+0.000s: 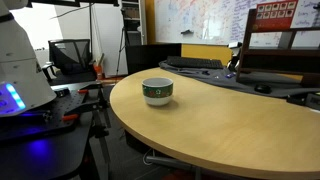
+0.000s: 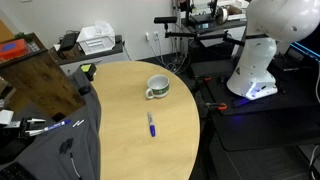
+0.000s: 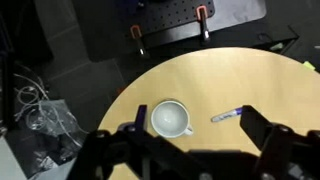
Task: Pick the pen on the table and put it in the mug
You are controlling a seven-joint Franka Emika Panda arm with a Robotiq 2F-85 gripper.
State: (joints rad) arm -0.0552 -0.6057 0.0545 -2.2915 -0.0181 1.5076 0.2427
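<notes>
One pen [image 2: 151, 124] lies flat, long axis aimed at mug [image 2: 157, 87]; tool [image 3: 195, 128] spread, empty.

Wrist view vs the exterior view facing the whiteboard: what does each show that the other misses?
Only the wrist view: the pen lying on the table beside the mug, apart from it, and the open hand above them. Only that exterior view: the keyboard, the whiteboard, and the robot's white base with a blue light. Both: the mug upright on the wood-grain table, with no pen in it.
</notes>
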